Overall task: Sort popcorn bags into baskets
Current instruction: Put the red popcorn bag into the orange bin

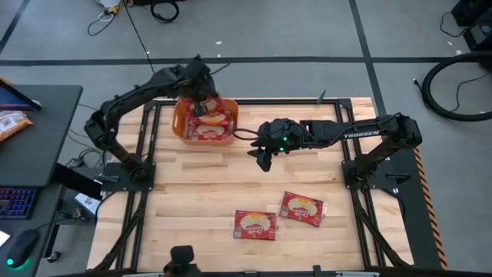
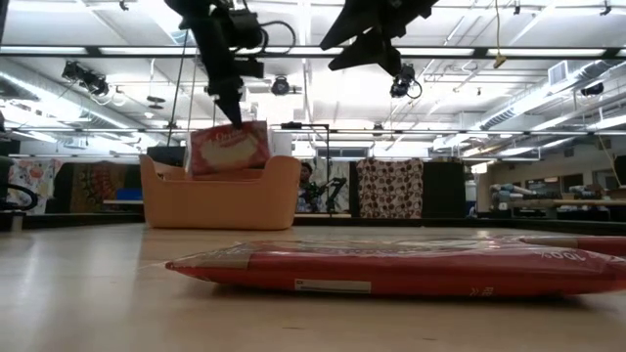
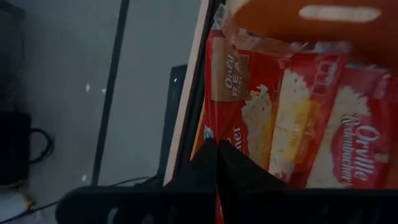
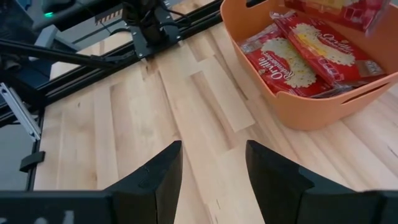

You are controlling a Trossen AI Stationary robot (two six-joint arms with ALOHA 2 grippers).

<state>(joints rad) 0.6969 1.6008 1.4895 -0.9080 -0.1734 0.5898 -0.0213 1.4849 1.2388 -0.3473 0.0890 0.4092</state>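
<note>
Left gripper [image 1: 201, 98]: hung above the orange basket, its fingers [image 3: 208, 168] pressed together on the edge of one popcorn bag.
Held bag [image 2: 228, 149]: dangled below the left gripper, tilted, its lower part level with the basket's rim in the low view.
Orange basket [image 1: 181, 123]: directly under the left gripper, at the table's far left part; it held several red popcorn bags [image 4: 292, 53] lying flat and overlapping.
Right gripper [image 1: 264, 158]: raised over bare table just beside the basket, on its right-arm side; fingers [image 4: 155, 177] spread apart, with nothing between them.
Wooden table [image 4: 186, 93]: bare planks lay under and ahead of the right gripper, up to the basket's wall.
Loose bags: two lay flat on the table well apart from both grippers, toward the near edge, one [image 1: 254, 224] just beside the other [image 1: 302, 208]; the low view showed one close to the camera [image 2: 391, 266].
</note>
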